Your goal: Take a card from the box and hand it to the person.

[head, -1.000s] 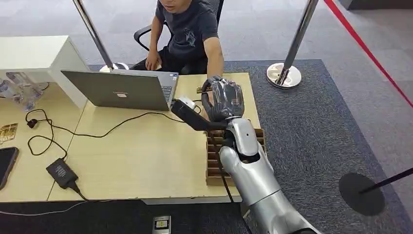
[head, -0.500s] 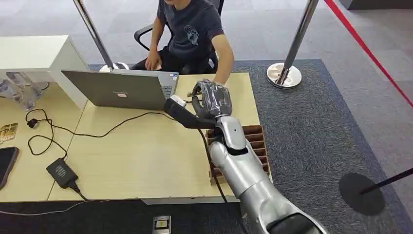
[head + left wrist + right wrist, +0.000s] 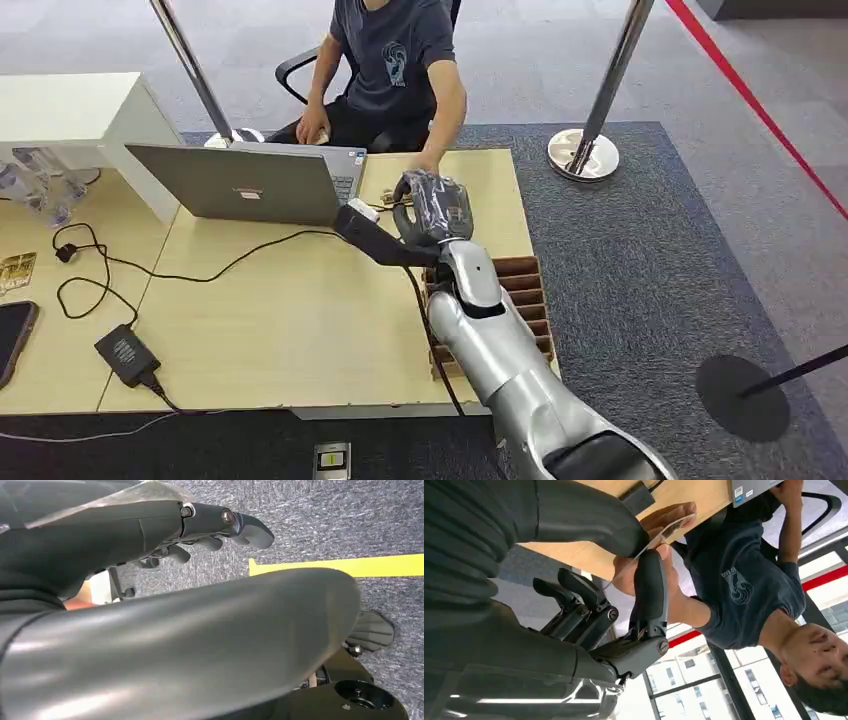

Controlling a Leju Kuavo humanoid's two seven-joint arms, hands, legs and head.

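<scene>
Already at handover: your right hand (image 3: 634, 605) pinches card (image 3: 659, 532), person's hand (image 3: 659, 555) grasping it; release remains. Left hand (image 3: 200, 525) loosely spread, holding nothing.

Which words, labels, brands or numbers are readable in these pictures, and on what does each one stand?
None can be read with certainty.
Laptop lid: a small logo, too blurred.
Person's T-shirt print: an emblem with lettering, upside down and too blurred.
Power adapter label: too small.
Card in the right hand: seen edge-on, no text shows.
</scene>
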